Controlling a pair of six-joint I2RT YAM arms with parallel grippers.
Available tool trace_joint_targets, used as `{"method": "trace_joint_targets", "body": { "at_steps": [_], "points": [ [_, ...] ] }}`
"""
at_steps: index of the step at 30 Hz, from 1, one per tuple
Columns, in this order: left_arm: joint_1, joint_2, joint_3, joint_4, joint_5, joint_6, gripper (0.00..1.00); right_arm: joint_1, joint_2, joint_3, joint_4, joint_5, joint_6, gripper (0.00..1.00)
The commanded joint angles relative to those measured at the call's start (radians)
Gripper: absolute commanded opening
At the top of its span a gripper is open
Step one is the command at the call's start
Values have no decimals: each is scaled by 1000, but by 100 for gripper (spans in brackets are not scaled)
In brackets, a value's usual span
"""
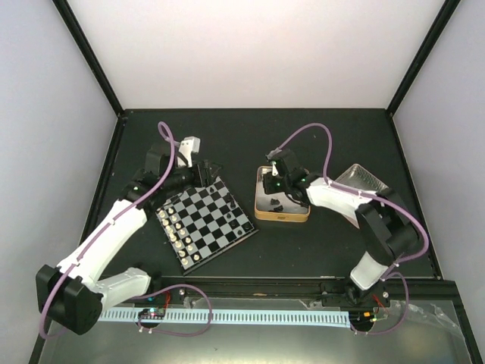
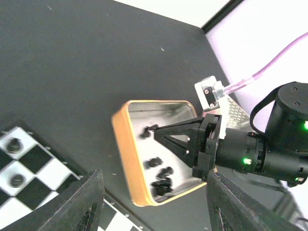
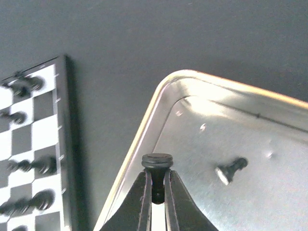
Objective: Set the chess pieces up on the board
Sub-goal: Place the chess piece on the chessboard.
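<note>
Right wrist view has the right end effector [image 3: 157, 187] closed on a black chess piece [image 3: 157, 161]. Both fingers pinch its stem just under the round flat end, over the left side of the gold-rimmed tin [image 3: 144, 127], the side facing the chessboard [image 3: 61, 144]. Whether the piece has cleared the tin floor I cannot tell. A fallen piece [image 3: 232, 169], also black, lies on its side on the tin floor to the right, and the left wrist view shows a handful of other black pieces [image 2: 162, 185] loose in the tin. Left of the tin and apart from it on the dark bench [image 1: 318, 136], the chessboard sits turned at an angle. Cream-white pieces [image 1: 179, 227] line its near-left edge, and a few black ones stand on squares along the side toward the tin. The left end effector [image 1: 201, 173] hangs open and empty at the board's far corner. I judge this the pick-up stage for one black piece, with the black side only partly filled. The next move calls for a straight lift over the rim, a short carry left, and a gentle upright placement on a vacant square without toppling neighbours.
</note>
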Motion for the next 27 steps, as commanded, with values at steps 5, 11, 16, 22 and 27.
{"method": "trace_joint_targets", "body": {
  "at_steps": [5,11,16,22,27],
  "points": [
    [2,122,-61,229,338,-283,60,6,-232,-220,295,-292,-92,1],
    [-16,193,-93,324,426,-372,63,49,-303,-267,377,-411,-127,1],
    [-20,247,-111,368,495,-453,64,105,-323,-251,412,-441,-148,1],
    [-20,264,-141,466,540,-564,54,126,-325,-210,412,-467,-157,2],
    [-20,259,-140,434,543,-561,41,127,-331,-199,405,-443,-158,2]
  ]
}}
